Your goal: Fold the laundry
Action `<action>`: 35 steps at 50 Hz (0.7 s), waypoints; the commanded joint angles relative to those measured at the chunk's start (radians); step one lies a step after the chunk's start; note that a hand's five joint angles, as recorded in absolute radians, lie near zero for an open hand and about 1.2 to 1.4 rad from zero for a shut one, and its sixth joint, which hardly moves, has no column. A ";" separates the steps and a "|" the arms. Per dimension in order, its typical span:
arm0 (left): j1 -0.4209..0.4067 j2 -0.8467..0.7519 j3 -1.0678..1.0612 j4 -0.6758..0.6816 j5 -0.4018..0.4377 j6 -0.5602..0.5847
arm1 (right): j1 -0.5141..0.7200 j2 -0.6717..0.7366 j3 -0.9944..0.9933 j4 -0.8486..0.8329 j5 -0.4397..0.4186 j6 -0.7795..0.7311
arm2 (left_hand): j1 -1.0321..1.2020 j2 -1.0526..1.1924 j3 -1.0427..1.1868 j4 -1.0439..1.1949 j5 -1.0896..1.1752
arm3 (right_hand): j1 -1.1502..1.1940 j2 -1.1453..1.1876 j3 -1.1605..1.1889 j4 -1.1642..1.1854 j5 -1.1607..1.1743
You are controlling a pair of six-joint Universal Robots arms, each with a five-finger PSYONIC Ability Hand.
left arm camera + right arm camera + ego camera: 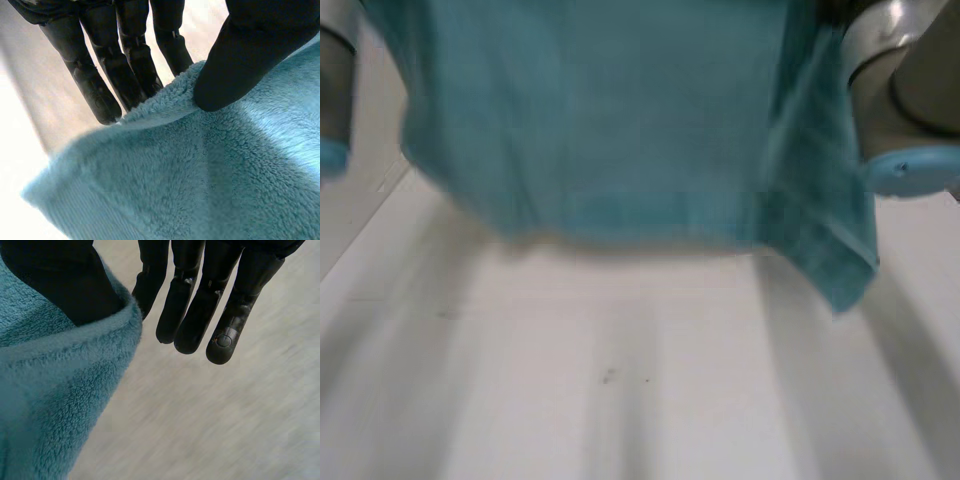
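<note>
Towel: my teal fleecy towel (620,120) hangs in the air between my arms, above the white table (640,390). Its lower hem is off the tabletop.
Cut off: the head view's upper edge crops the towel's top, so I cannot see its held edge there.
Low corner: one corner (850,285) droops lower on my right side.
Left hand: my left hand (125,70) keeps straight fingers behind the towel's edge, with the thumb pressed on the front, pinching it.
Right hand: my right hand (200,305) has its thumb sunk in a fold of the towel's edge. The nearest finger is just behind the rim and the others are straight and bare.
Hidden: cloth covers where that thumb meets the finger.
Arms: my left arm (332,90) and right arm (900,100) flank the towel.
</note>
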 commanded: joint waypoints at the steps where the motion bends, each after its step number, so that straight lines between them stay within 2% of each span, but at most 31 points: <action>1: 0.009 0.156 -0.167 0.146 -0.022 -0.069 | -0.002 -0.233 0.283 -0.116 -0.148 0.023 | 0.295 0.195 0.202 0.201 0.252 | 0.413 0.218 0.212 0.203 0.239; 3: 0.012 0.162 -0.281 0.124 0.002 -0.069 | -0.010 -0.251 0.352 -0.035 -0.219 0.031 | 0.295 0.195 0.202 0.201 0.252 | 0.413 0.218 0.212 0.203 0.239; 6: 0.026 0.165 -0.373 0.114 0.013 -0.071 | -0.024 -0.252 0.378 0.031 -0.248 0.034 | 0.295 0.195 0.202 0.201 0.252 | 0.413 0.218 0.212 0.203 0.239; 7: 0.026 0.165 -0.374 0.114 0.013 -0.071 | -0.037 -0.252 0.407 0.103 -0.277 0.036 | 0.295 0.195 0.202 0.201 0.252 | 0.413 0.218 0.212 0.203 0.239; 8: 0.064 0.168 -0.489 0.111 0.017 -0.069 | -0.047 -0.252 0.433 0.170 -0.301 0.037 | 0.295 0.195 0.202 0.201 0.252 | 0.413 0.218 0.212 0.203 0.239; 12: 0.090 0.177 -0.598 0.111 0.022 -0.072 | -0.053 -0.242 0.508 0.297 -0.344 0.040 | 0.295 0.195 0.202 0.201 0.252 | 0.413 0.218 0.212 0.203 0.239; 18: 0.112 0.203 -0.722 0.116 0.056 -0.072 | -0.065 -0.227 0.568 0.265 -0.335 0.051 | 0.295 0.195 0.202 0.201 0.252 | 0.413 0.218 0.212 0.203 0.239; 24: 0.133 0.255 -0.727 0.114 0.083 -0.078 | -0.090 -0.222 0.574 0.177 -0.308 0.203 | 0.295 0.195 0.202 0.201 0.252 | 0.413 0.218 0.212 0.203 0.239; 27: 0.133 0.272 -0.727 0.114 0.083 -0.078 | -0.097 -0.218 0.571 0.176 -0.300 0.261 | 0.295 0.195 0.202 0.201 0.252 | 0.413 0.218 0.212 0.203 0.239; 30: 0.124 0.309 -0.727 0.113 0.083 -0.078 | -0.129 -0.180 0.585 0.180 -0.273 0.385 | 0.295 0.195 0.202 0.201 0.252 | 0.413 0.218 0.212 0.203 0.239; 32: 0.118 0.324 -0.738 0.113 0.083 -0.083 | -0.131 -0.172 0.588 0.182 -0.266 0.405 | 0.295 0.195 0.202 0.201 0.252 | 0.413 0.218 0.212 0.203 0.239; 34: 0.115 0.331 -0.744 0.113 0.083 -0.088 | -0.137 -0.150 0.617 0.194 -0.240 0.486 | 0.295 0.195 0.202 0.201 0.252 | 0.145 -0.049 -0.056 -0.064 -0.028; 35: 0.112 0.331 -0.747 0.113 0.083 -0.094 | -0.137 -0.149 0.628 0.199 -0.234 0.503 | 0.295 0.195 0.202 0.201 0.252 | 0.083 -0.112 -0.118 -0.127 -0.091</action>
